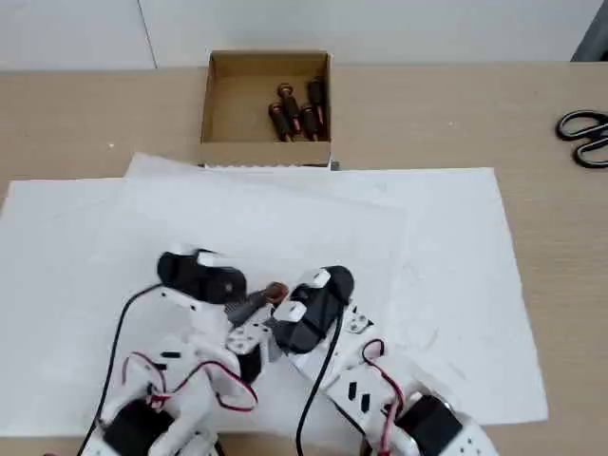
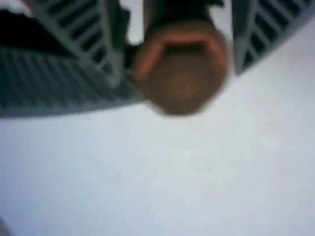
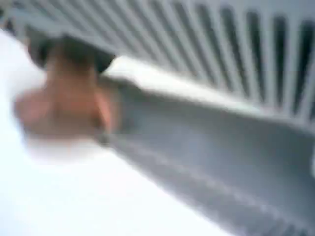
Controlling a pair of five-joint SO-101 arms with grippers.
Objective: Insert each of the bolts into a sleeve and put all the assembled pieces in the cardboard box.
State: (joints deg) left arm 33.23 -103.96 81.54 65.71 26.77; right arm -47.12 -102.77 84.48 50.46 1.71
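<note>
The left gripper (image 2: 178,58) is open around the copper-coloured hexagonal-headed metal bolt (image 2: 181,73). In the left wrist view, its grey ribbed fingers (image 2: 74,59) stand at either side of the head. You see the head end-on as a flat six-sided face with rounded, worn-looking edges. Directly behind it sits a dark cylindrical body (image 2: 172,10). You cannot tell whether this is a sleeve or the bolt's own shank.

In the high view, locate the bolt near the front centre of the white paper sheet (image 1: 427,247), between the two arms. The right gripper (image 1: 287,302) is just beside the head. You cannot tell whether it is clenched or released.

The open square brown cardboard box (image 1: 266,152) stands on the light wooden table (image 1: 475,114) at the paper's far edge, well apart from the bolt. In its right half you find four assembled pieces (image 1: 296,109), each a dark sleeve with copper-coloured ends. They lie side by side, touching or nearly so.

A pair of black-handled scissors (image 1: 584,138) lies at the right edge of the table.
</note>
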